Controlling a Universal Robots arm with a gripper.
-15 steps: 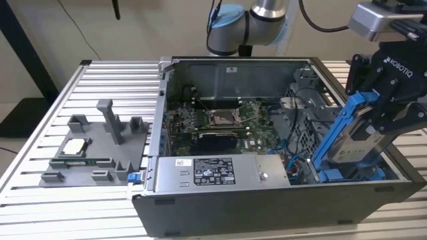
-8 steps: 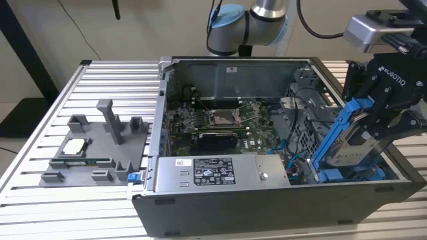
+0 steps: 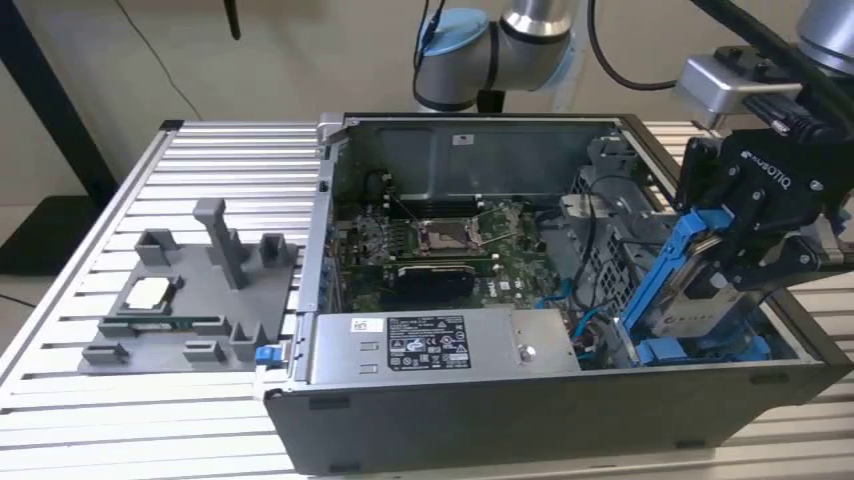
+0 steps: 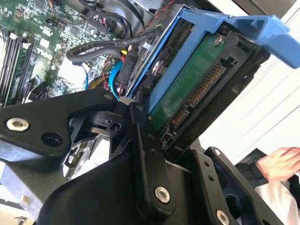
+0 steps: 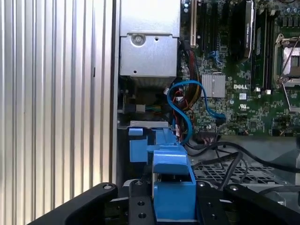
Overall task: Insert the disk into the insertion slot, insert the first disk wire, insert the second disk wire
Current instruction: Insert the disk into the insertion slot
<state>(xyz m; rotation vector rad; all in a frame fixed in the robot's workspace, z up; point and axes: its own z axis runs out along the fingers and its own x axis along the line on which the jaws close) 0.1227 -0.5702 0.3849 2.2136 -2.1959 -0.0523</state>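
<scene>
Currently the gripper (image 3: 731,275) is clamping the disk (image 3: 687,300) between its black fingers, which are pressing in on the bright blue carrier from both sides. In the exterior view the disk is standing steeply tilted at the exterior view's right end of the open computer case (image 3: 534,410), its upper end leaning outward toward the gripper body and its lower end reaching down to the blue-edged insertion slot (image 3: 707,350); whether that lower edge is already sitting inside the slot cannot be told. In the second wrist view the disk (image 4: 192,79) is showing its green circuit-board face with the connector row lying exposed along one edge, and one finger (image 4: 143,140) is bearing against the carrier beside it. In the first wrist view the carrier's blue handle (image 5: 173,187) is sitting squarely between the two finger links, in line with more blue plastic just ahead of it. A blue cable (image 5: 187,108) is curling loosely over the motherboard (image 5: 248,93) near the silver power-supply box (image 5: 150,51). The case is resting on a slatted metal table (image 3: 134,410), and a grey fixture tray (image 3: 187,300) is lying on it at the exterior view's left. A person's hand (image 4: 281,164) is showing beyond the gripper body in the second wrist view.
</scene>
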